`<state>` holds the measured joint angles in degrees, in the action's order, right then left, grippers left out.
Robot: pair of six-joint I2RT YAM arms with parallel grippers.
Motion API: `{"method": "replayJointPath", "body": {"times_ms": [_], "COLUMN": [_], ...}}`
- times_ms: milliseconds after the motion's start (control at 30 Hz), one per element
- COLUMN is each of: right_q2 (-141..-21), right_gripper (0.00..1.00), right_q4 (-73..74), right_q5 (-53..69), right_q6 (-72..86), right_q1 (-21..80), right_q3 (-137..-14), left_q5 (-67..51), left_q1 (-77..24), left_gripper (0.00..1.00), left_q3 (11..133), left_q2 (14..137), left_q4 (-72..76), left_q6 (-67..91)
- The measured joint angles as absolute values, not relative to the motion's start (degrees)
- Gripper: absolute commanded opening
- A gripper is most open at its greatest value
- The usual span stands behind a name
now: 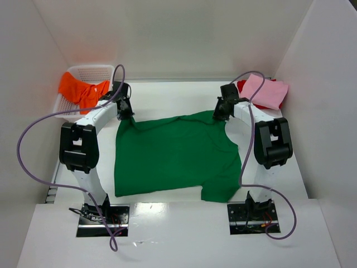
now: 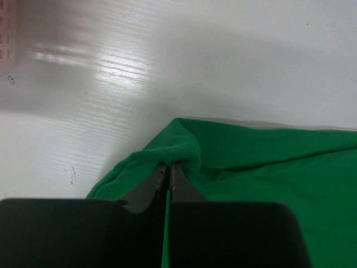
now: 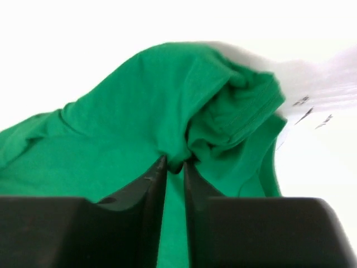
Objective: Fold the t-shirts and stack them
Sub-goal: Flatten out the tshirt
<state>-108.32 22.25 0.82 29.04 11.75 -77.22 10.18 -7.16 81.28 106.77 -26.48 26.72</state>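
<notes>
White basket (image 1: 106, 69) sits far left under orange t-shirt (image 1: 78, 89), pink t-shirt (image 1: 268, 92) far right atop seemingly red t-shirt (image 1: 242, 85); green t-shirt (image 1: 173, 153) lies spread on table (image 1: 167, 97), far corners clamped by left gripper (image 2: 168, 168) and right gripper (image 3: 174, 166).

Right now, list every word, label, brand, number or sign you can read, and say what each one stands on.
No text can be read in any view.
The green shirt, orange shirt, pink shirt and basket are plain, with no print showing.
The dark marks on the pale surface beside the green shirt, in the right wrist view, are too blurred to read and may only be scuffs.
</notes>
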Motion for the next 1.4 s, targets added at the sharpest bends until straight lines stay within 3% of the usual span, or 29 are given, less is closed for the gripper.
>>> {"method": "replayJointPath", "body": {"times_ms": [67, 667, 900, 1133, 1167, 1233, 1300, 1367, 1400], "right_q2": [-109.1, -111.5, -110.5, -104.1, -104.0, -103.9, -103.9, -103.9, -103.8], "right_gripper": [0.00, 0.00, 0.00, 0.01, 0.05, 0.27, 0.41, 0.67, 0.72], "right_q4": [22.4, 23.5, 23.5, 24.0, 24.7, 26.5, 29.0, 30.6, 30.7], "right_q5": [-0.7, -5.7, -5.2, -0.3, 0.8, 2.2, 2.5, 2.2, 2.1], "right_q6": [28.6, 23.8, 23.5, 26.9, 27.3, 28.0, 28.7, 29.3, 29.5], "right_q1": [11.7, 11.5, 11.5, 11.5, 11.5, 11.5, 11.5, 11.4, 11.3], "right_q3": [-78.4, -107.5, -104.0, -81.4, -78.6, -74.7, -72.2, -71.5, -71.5], "left_q5": [10.2, 10.2, 10.2, 10.2, 10.2, 10.2, 10.1, 10.1, 10.1], "left_q1": [-7.2, -4.6, -4.3, -4.3, -4.3, -4.2, -4.2, -4.1, -4.0], "left_gripper": [0.00, 0.00, 0.00, 0.00, 0.00, 0.00, 0.00, 0.00, 0.00], "left_q3": [81.2, 82.0, 83.6, 83.7, 83.7, 83.7, 83.7, 83.7, 83.7], "left_q2": [106.7, 105.0, 104.7, 104.6, 104.6, 104.6, 104.6, 104.6, 104.6], "left_q4": [-26.4, -26.2, -25.9, -25.9, -25.9, -25.9, -25.9, -25.9, -25.9], "left_q6": [26.7, 25.5, 25.2, 24.6, 24.3, 24.1, 24.0, 23.9, 23.9]}}
